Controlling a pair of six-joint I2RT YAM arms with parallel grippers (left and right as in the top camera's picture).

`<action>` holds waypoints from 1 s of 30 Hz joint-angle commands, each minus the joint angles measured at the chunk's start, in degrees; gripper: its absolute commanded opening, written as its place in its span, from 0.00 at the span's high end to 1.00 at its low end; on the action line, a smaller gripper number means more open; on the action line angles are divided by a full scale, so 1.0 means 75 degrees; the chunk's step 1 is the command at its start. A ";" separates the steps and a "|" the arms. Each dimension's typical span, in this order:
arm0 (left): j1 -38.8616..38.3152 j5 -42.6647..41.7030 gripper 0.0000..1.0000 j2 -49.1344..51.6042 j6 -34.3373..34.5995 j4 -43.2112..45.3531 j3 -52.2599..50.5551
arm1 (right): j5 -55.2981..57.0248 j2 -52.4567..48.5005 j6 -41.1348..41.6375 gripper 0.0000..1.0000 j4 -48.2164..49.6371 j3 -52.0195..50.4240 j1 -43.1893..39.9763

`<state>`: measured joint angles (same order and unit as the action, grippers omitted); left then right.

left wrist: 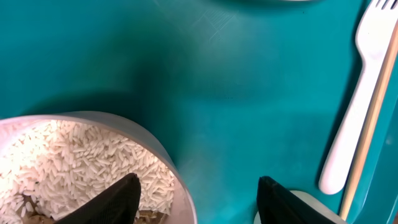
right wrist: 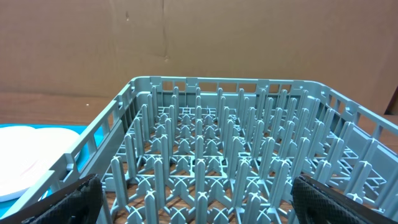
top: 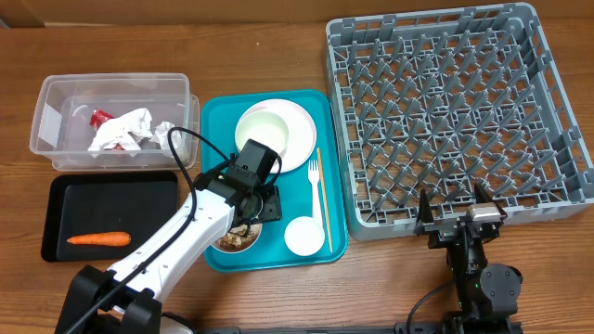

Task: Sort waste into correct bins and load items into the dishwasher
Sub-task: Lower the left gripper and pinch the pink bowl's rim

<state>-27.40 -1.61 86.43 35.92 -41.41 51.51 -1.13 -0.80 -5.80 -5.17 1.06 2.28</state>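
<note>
Scrap-sorting step. Left pincer [left wrist: 199, 200], spread, straddles the rim of the bowl [left wrist: 178, 182] holding scraps [left wrist: 81, 155]. Next move, likely: pinch the rim, lift level. Right pincer [top: 452, 210], lower right, spread before the rack [top: 338, 121].

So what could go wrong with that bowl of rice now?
The left gripper hangs open astride the rim of the bowl, one finger over the rice. A pinch on that thin rim might tip it and spill grains onto the teal tray. The other finger sits close to the small cup, so it could knock that or the fork.
</note>
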 commanded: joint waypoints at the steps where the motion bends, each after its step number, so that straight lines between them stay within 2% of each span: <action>1: -0.0052 0.0070 0.37 0.0064 0.0067 0.0035 -0.0070 | -0.0006 0.0067 -0.0003 0.00 0.0050 -0.0082 -0.0020; 14: -0.0052 -0.0044 0.39 0.0064 0.0070 0.0003 -0.0070 | -0.0006 0.0067 -0.0003 0.00 0.0050 -0.0082 -0.0020; 22: -0.0052 -0.0038 0.48 0.0064 0.0070 -0.0003 -0.0061 | -0.0006 0.0067 -0.0003 0.00 0.0050 -0.0082 -0.0020; 25: -0.0052 0.0052 0.48 0.0064 0.0070 -0.0181 0.0032 | -0.0006 0.0067 -0.0003 0.00 0.0050 -0.0082 -0.0020; 30: -0.0044 0.0495 0.44 0.0064 0.0064 -0.1113 0.0629 | -0.0006 0.0067 -0.0003 0.00 0.0050 -0.0082 -0.0020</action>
<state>-27.40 -0.43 86.48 36.10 -48.18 52.53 -1.13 -0.80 -5.80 -5.13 1.06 2.28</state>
